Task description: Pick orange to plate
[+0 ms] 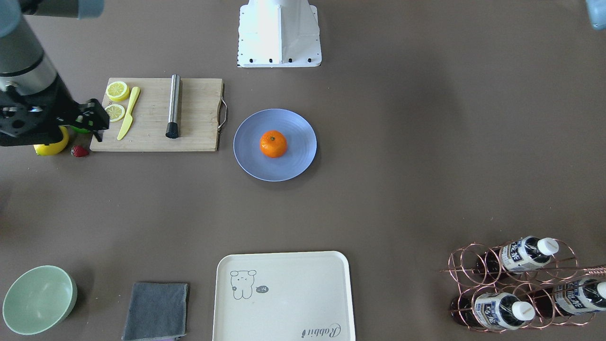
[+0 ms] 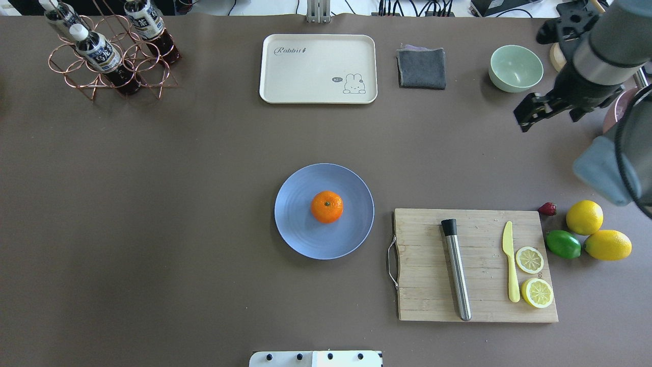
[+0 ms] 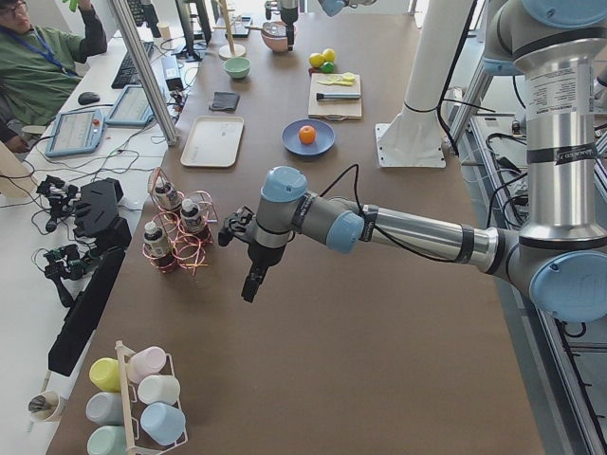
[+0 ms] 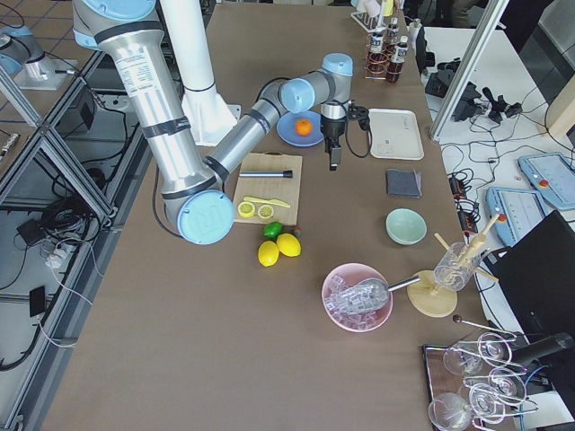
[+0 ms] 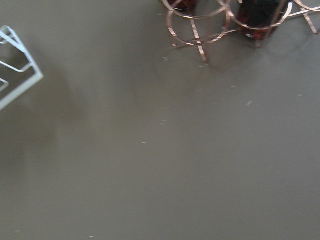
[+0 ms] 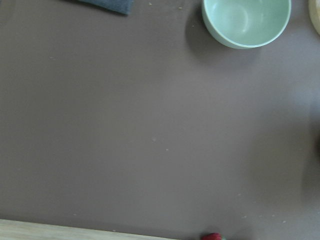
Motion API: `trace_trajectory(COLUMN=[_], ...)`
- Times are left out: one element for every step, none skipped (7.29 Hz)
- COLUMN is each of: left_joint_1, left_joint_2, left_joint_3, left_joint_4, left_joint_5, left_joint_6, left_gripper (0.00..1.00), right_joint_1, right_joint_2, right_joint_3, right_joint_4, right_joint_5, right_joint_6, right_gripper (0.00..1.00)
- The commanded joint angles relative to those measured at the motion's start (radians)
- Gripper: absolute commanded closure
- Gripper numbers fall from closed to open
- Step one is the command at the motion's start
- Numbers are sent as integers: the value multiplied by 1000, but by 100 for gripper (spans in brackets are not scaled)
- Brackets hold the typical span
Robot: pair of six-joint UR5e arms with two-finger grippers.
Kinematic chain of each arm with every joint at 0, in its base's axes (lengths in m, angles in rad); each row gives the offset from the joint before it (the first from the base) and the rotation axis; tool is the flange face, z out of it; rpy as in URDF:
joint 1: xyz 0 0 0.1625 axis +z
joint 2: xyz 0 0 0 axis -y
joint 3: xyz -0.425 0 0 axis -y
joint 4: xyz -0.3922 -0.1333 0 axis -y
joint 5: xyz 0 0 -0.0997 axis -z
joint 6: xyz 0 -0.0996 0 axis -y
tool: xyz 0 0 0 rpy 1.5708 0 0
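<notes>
The orange [image 1: 273, 143] [image 2: 326, 206] sits at the middle of the light-blue plate [image 1: 298, 156] [image 2: 295, 224], stem dot up, with nothing touching it. My right gripper [image 2: 530, 113] [image 1: 99, 121] hangs above the table well off to the plate's side, between the cutting board and the mint bowl; it looks open and holds nothing. My left gripper [image 3: 249, 287] shows only in the exterior left view, pointing down over bare table near the bottle rack, far from the plate. I cannot tell whether it is open or shut.
A cutting board [image 2: 479, 306] carries a steel muddler [image 2: 457, 275], a yellow knife and lemon halves. Two lemons [image 2: 585, 217], a lime [image 2: 563, 244] and a strawberry lie beside it. At the far edge are a cream tray [image 2: 318, 69], a grey cloth [image 2: 422, 67], a mint bowl [image 2: 515, 68] and a copper bottle rack [image 2: 109, 56].
</notes>
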Motion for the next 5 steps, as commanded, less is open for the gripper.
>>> trace_trajectory(left_joint_1=[-115,-116,-116,-114,-112], left_joint_2=[-49,-51,-52,-52,-54], left_joint_3=[23,45,62,74,95], left_joint_4=[135,132,121,120,115], left_joint_5=[-93,-175,-215,-215,-215], left_joint_6=[86,81,81,84,87], left_gripper=[2,2,2,2,2], right_joint_1=[301,414,486,520,524], right_joint_2=[-119,-156,-197,-228,-261], right_joint_3=[-79,-121,-144,-150,-153], right_joint_4=[0,-2,0,1,4], right_joint_5=[155,181,181,181,178], right_joint_6=[-398,-533,-615,-634,-643], right_gripper=[0,0,0,0,0])
